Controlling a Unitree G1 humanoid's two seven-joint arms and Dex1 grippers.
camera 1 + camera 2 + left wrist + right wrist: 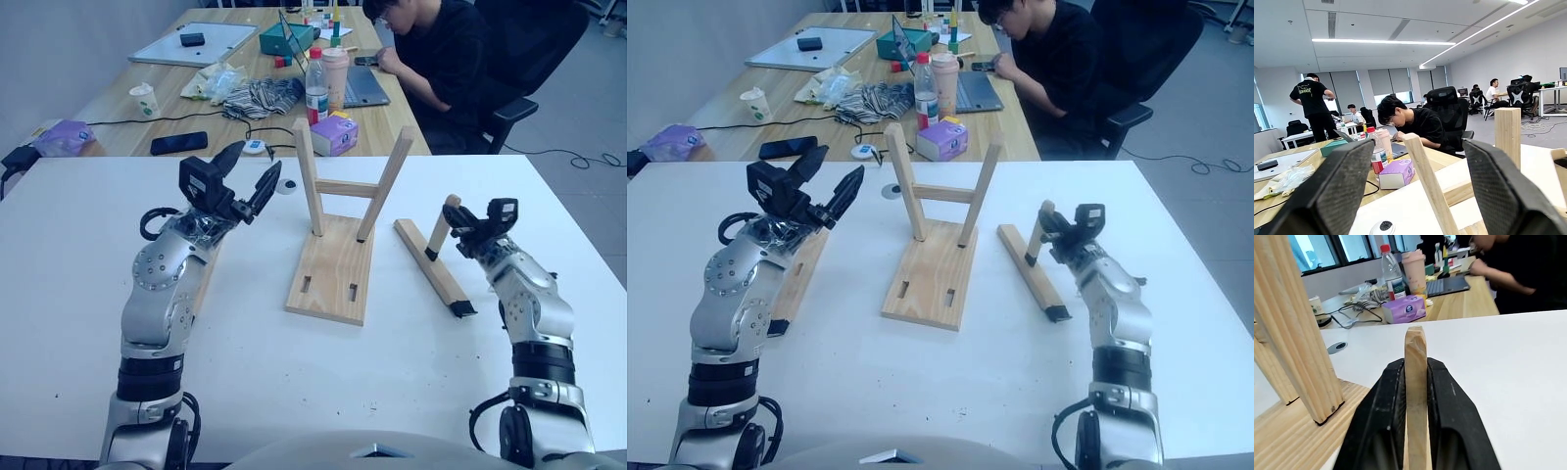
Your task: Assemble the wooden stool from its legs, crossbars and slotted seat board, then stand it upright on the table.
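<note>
Seat board point(328, 284) and legs point(310, 176) pale unfinished wood; table point(78, 245) matt white.

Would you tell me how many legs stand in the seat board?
2: left leg and right leg, at the far end of the seat board, joined by a crossbar.

Pale slotted seat board point(328, 279) flat, two crossbar-joined legs point(309, 176) upright in it; another leg piece point(431, 262) nearby.

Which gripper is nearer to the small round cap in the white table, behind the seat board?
Left. The left gripper hangs open just left of the round cap. The right gripper, shut on a wooden crossbar, is to the right of the seat board.
</note>
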